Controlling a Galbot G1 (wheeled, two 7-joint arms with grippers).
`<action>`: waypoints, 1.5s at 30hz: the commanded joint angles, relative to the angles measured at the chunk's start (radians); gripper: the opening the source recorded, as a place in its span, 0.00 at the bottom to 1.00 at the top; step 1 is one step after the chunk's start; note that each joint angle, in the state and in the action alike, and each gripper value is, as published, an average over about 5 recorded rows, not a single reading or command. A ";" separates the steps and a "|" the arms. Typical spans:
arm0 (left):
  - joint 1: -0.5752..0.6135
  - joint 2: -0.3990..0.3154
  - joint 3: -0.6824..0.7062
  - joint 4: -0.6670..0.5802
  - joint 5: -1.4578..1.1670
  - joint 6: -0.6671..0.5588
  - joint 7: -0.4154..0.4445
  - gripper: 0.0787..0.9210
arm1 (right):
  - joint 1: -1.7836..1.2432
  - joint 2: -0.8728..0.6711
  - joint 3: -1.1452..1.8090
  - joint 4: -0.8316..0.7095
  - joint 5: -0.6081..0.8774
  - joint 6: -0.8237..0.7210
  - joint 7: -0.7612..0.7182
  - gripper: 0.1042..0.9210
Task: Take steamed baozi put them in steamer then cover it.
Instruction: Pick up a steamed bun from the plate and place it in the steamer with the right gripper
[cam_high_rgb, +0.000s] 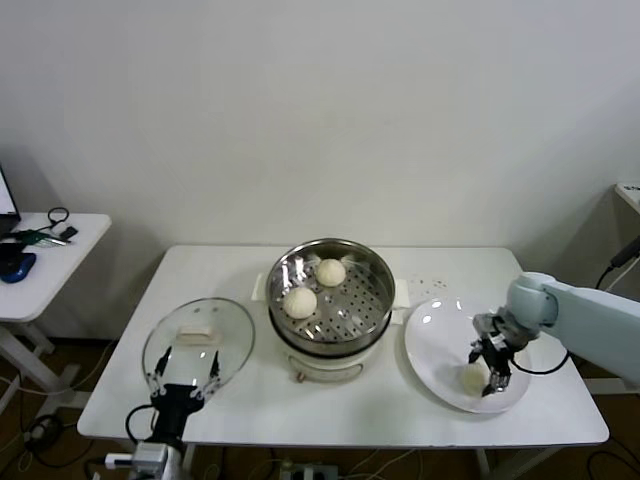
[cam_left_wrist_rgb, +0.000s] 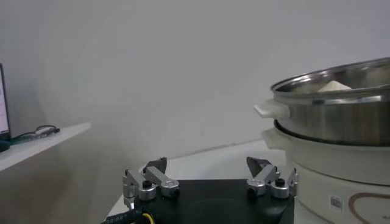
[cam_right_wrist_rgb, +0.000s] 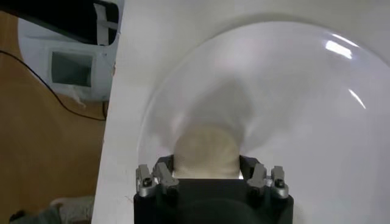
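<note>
The right gripper (cam_high_rgb: 487, 372) has closed on a baozi (cam_high_rgb: 473, 377) on the plate (cam_high_rgb: 435, 345) — the left gripper (cam_high_rgb: 183, 379), near the cover (cam_high_rgb: 198, 340), gapes wide, empty.

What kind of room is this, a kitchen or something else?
Probably a lab or test room set up as a cooking station, not a real kitchen: a plain white table against a bare wall, a steamer on it, and a side desk with cables.
</note>
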 joint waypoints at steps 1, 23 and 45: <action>0.001 0.004 0.001 -0.004 0.000 0.000 0.000 0.88 | 0.143 0.008 -0.061 0.018 -0.037 0.129 -0.025 0.71; 0.013 0.006 0.002 -0.015 -0.003 -0.005 0.000 0.88 | 0.763 0.351 -0.285 0.196 -0.072 0.561 -0.081 0.71; -0.005 0.009 -0.013 -0.016 -0.044 -0.005 0.002 0.88 | 0.419 0.752 -0.159 0.062 -0.303 0.644 -0.058 0.71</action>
